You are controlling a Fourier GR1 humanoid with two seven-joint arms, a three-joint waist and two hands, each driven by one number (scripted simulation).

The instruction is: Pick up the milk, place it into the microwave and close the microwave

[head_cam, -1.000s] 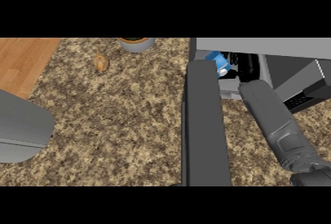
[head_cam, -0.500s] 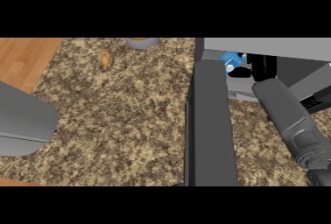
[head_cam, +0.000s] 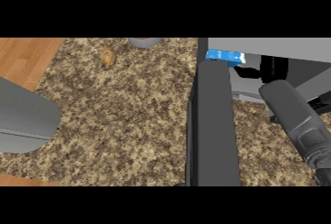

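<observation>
Speckled brown granite counter [head_cam: 123, 118] fills most of the head view; a strip of wooden floor [head_cam: 22, 57] shows at top left. Microwave [head_cam: 284, 50] sits at the upper right, grey top edge visible, cavity open. Its dark door [head_cam: 213, 127] stands swung out, seen edge-on, running from the microwave's front down to the view's lower edge.

A big grey rounded object stands at the left edge, on the counter; the left forearm and hand are not in view.

Right forearm [head_cam: 297, 118] comes in from the lower right and angles up toward the microwave opening. Right hand [head_cam: 249, 72] is black, partly hidden behind the door's top and the forearm, reaching inside the cavity just beside the milk. Cannot tell whether its fingers are apart or curled round the carton.

Milk carton [head_cam: 223, 56] is blue, inside the microwave at the front left of the cavity, just above the door's top end.

Grey cup [head_cam: 145, 42] is cut off at the top edge. Small orange-brown food item [head_cam: 107, 57] lies on the counter left of it, well apart from the microwave.
</observation>
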